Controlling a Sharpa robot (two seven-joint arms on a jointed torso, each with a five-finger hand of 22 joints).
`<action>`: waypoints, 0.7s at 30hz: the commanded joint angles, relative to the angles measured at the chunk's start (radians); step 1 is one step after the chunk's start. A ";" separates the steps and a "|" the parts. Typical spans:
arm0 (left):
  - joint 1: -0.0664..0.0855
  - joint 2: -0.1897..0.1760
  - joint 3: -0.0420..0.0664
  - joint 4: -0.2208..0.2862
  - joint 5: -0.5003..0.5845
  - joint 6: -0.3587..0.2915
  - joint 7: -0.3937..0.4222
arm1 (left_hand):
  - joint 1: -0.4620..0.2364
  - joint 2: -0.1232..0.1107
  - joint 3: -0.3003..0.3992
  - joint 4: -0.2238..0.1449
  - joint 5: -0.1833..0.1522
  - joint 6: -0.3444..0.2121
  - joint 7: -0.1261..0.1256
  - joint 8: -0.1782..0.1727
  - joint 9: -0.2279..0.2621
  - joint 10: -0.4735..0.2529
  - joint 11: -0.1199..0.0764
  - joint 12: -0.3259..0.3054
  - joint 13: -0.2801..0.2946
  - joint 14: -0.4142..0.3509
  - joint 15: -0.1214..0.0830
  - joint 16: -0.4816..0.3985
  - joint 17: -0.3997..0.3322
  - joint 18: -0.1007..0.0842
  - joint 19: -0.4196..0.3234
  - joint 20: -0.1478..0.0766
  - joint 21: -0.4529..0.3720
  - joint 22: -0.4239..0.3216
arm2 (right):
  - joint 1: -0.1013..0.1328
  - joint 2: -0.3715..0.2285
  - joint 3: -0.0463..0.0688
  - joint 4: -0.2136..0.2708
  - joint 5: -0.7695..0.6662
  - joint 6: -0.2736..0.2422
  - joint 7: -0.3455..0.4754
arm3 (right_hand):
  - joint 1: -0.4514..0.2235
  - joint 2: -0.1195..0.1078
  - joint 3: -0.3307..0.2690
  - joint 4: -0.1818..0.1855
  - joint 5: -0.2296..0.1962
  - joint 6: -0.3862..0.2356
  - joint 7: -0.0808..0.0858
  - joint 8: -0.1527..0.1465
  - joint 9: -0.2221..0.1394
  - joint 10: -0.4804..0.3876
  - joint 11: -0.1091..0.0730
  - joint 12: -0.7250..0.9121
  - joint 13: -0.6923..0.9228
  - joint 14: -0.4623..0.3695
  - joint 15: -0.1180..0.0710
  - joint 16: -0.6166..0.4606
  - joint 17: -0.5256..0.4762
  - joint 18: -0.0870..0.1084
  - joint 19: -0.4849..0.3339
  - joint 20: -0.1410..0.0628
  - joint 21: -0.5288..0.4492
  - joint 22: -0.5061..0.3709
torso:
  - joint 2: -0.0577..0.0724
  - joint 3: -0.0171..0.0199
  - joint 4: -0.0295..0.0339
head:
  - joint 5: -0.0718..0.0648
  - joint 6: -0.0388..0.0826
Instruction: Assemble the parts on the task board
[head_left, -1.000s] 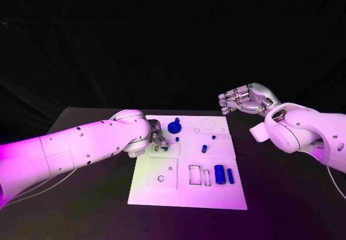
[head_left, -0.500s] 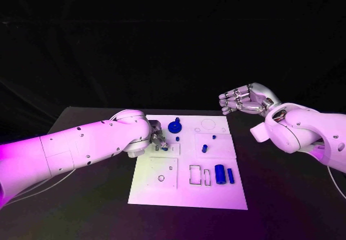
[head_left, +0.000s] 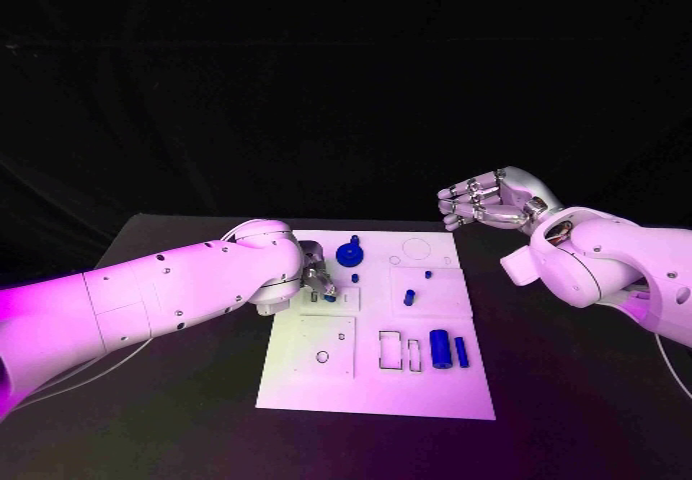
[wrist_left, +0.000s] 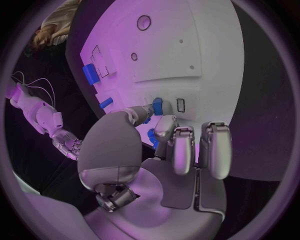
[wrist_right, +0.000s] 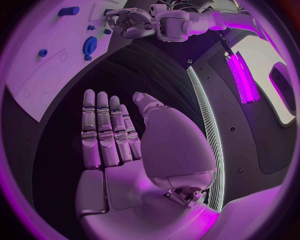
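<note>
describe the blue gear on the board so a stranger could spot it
Start at the white task board mid-table and go to its far edge, just beyond the left hand. The gear is the widest blue piece there, round and toothed, unlike the slim pegs nearby.

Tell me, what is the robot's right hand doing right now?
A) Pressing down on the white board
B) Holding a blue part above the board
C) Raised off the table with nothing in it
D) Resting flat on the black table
C: the right hand is held up beyond the far right corner of the task board, and the right wrist view shows its palm bare.
</note>
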 joint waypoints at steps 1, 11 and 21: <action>-0.003 0.006 -0.001 -0.001 0.007 0.031 -0.054 | -0.016 0.001 0.052 -0.063 0.004 0.030 -0.031 0.006 -0.003 0.004 -0.006 0.008 0.003 0.096 -0.009 -0.001 0.236 -0.013 0.064 -0.010 0.007 0.181 | -0.001 0.000 0.000 0.003 -0.002 0.014 0.007 | -0.008 -0.001 -0.004 0.000 0.007 0.000 0.001 -0.003 -0.002 0.001 0.007 0.000 -0.001 0.000 0.008 -0.004 -0.001 0.006 0.004 0.000 -0.006 -0.001 | 0.000 -0.0001 0.0006 | -0.004 -0.001; -0.002 0.013 -0.001 -0.013 0.010 0.032 -0.058 | -0.035 0.003 -0.005 -0.027 0.004 0.039 -0.035 0.010 -0.009 0.006 -0.010 0.016 0.007 0.097 -0.012 -0.001 0.237 -0.014 0.066 -0.014 0.008 0.184 | 0.000 -0.001 0.000 0.005 -0.002 0.013 0.007 | -0.009 -0.001 -0.004 0.000 0.007 0.000 0.001 -0.003 -0.002 0.001 0.007 0.000 -0.001 0.000 0.008 -0.004 -0.001 0.006 0.004 0.000 -0.006 -0.002 | 0.000 -0.0006 0.0014 | -0.009 0.003; -0.002 0.019 -0.001 -0.022 0.015 0.036 -0.060 | -0.042 0.014 -0.116 0.028 0.004 0.048 -0.036 0.012 -0.020 0.005 -0.010 0.024 0.008 0.097 -0.013 -0.001 0.237 -0.014 0.068 -0.015 0.009 0.187 | 0.000 -0.001 0.000 0.005 -0.002 0.012 0.006 | -0.009 -0.001 -0.004 0.000 0.007 -0.001 0.001 -0.003 -0.002 0.001 0.007 0.000 -0.001 0.000 0.008 -0.004 -0.002 0.006 0.004 0.000 -0.007 -0.003 | -0.001 -0.0010 0.0023 | -0.011 0.002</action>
